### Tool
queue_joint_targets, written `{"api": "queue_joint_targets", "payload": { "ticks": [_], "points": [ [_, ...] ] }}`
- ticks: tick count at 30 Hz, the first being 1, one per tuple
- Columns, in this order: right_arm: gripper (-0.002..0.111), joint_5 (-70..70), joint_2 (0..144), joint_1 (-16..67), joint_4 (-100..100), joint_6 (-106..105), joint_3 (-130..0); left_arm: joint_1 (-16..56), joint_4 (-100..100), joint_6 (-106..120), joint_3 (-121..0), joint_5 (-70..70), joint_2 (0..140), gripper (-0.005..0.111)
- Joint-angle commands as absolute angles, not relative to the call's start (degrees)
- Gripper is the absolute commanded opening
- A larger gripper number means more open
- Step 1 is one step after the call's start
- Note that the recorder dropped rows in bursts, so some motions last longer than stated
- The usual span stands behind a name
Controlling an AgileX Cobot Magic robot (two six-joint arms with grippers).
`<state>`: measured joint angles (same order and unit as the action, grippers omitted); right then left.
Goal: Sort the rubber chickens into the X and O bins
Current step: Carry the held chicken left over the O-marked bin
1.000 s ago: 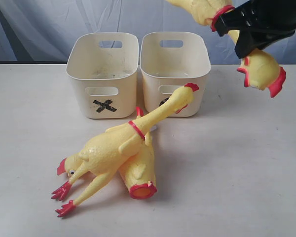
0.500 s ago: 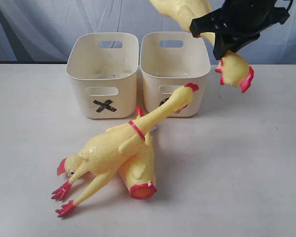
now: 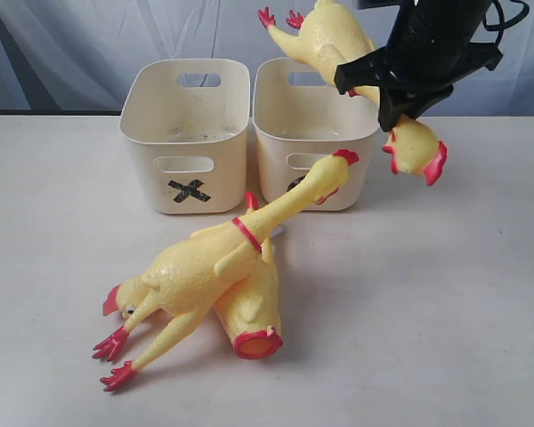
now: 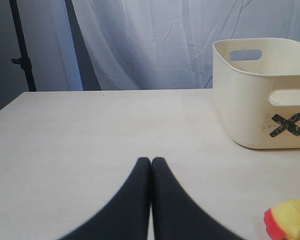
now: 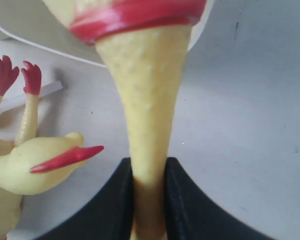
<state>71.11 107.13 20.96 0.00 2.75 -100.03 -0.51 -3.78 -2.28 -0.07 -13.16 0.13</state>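
Note:
My right gripper is shut on the neck of a yellow rubber chicken and holds it in the air over the right-hand bin. That chicken's head hangs beyond the bin's right rim and its red feet point up-left. In the right wrist view the neck runs between the black fingers. The bin's mark is mostly hidden behind the head of a whole chicken lying on the table. A headless chicken lies under that one. The X bin stands on the left. My left gripper is shut and empty, well above the table.
The two bins touch side by side at the back of the white table. A grey curtain hangs behind. In the left wrist view the X bin is nearby and a yellow and red chicken part shows at the frame's corner.
My right gripper has carried the held chicken leftward, from a little farther right to over the right-hand bin. Its feet have come into view. The chickens on the table have not moved.

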Motion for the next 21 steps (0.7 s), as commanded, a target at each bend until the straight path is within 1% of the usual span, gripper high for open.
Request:
{"api": "queue_joint_targets", "payload": {
  "ticks": [1,21],
  "points": [
    [-0.001,69.96,107.48,20.66,-0.66,3.28,-100.91,-0.43,-3.92,-2.46,0.0,-12.83,0.0,0.0],
    [-0.001,69.96,109.13,20.66,0.65,3.28,-100.81,-0.43,-3.92,-2.46,0.0,-12.83,0.0,0.0]
  ]
}}
